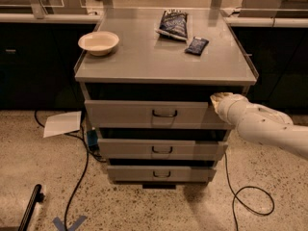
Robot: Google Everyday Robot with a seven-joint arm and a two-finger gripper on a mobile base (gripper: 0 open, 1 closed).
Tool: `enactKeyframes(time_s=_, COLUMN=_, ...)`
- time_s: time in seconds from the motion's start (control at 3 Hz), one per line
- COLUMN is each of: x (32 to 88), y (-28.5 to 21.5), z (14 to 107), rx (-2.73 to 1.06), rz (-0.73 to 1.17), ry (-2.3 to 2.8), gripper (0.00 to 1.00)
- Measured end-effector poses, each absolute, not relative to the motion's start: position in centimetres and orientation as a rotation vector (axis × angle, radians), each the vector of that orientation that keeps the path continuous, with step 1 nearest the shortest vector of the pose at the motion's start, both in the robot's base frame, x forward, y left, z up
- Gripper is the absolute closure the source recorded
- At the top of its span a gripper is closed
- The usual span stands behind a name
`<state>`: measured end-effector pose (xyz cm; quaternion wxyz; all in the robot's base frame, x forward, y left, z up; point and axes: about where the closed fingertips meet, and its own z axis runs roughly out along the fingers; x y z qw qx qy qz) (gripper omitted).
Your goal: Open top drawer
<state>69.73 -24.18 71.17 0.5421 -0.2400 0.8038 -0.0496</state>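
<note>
The top drawer [144, 114] is the widest grey front of the cabinet, right under the tabletop, with a small dark handle [164, 113] at its centre. A dark gap shows above its front. My white arm [269, 129] reaches in from the right. The gripper [216, 100] is at the arm's end, at the upper right corner of the top drawer's front, well right of the handle. The tray inside the drawer is hidden.
Two narrower drawers [161, 149] [161, 173] sit below. On the cabinet top [144, 61] are a white bowl [98, 42], a dark chip bag [173, 24] and a small dark packet [197, 45]. Cables [245, 196] and a white paper [62, 123] lie on the floor.
</note>
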Motion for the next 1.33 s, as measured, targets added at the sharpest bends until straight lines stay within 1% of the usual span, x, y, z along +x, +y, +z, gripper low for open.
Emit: enactKeyframes(time_s=1.33, x=70.43, y=-24.57, z=70.39, rx=-0.557, rz=-0.131, ry=1.957, gripper=1.00)
